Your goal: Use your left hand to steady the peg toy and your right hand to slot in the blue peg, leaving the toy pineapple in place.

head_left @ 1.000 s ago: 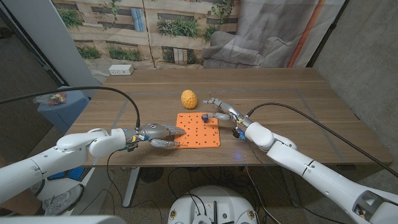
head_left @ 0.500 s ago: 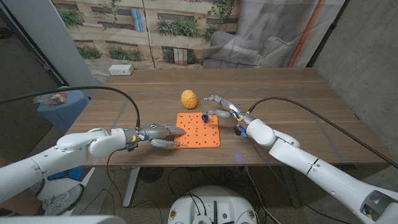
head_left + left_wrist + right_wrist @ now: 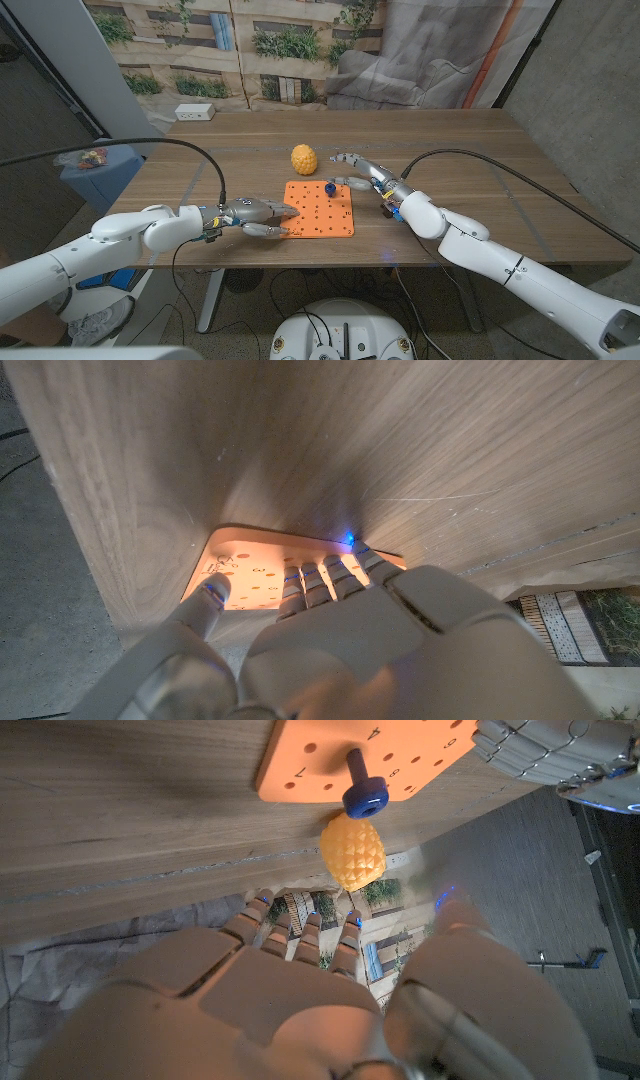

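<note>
The orange peg toy (image 3: pixel 318 210) lies flat on the table near its front edge. A blue peg (image 3: pixel 330 186) stands upright in a hole near the toy's far edge, also seen as the blue peg (image 3: pixel 362 791) in the board (image 3: pixel 300 755). The yellow toy pineapple (image 3: pixel 304 158) sits just beyond the board, apart from it. My left hand (image 3: pixel 256 215) presses its fingertips (image 3: pixel 330 572) on the board's left edge (image 3: pixel 250 560). My right hand (image 3: pixel 362 172) hovers to the right of the peg with fingers spread, holding nothing.
A white power strip (image 3: pixel 195 112) lies at the table's far left corner. A blue bin with small items (image 3: pixel 95 160) stands beside the table's left side. Black cables trail from both arms over the table edges.
My right hand has stayed open beside the blue peg and moved only slightly. The peg stays standing in the board. The left hand has not moved.
</note>
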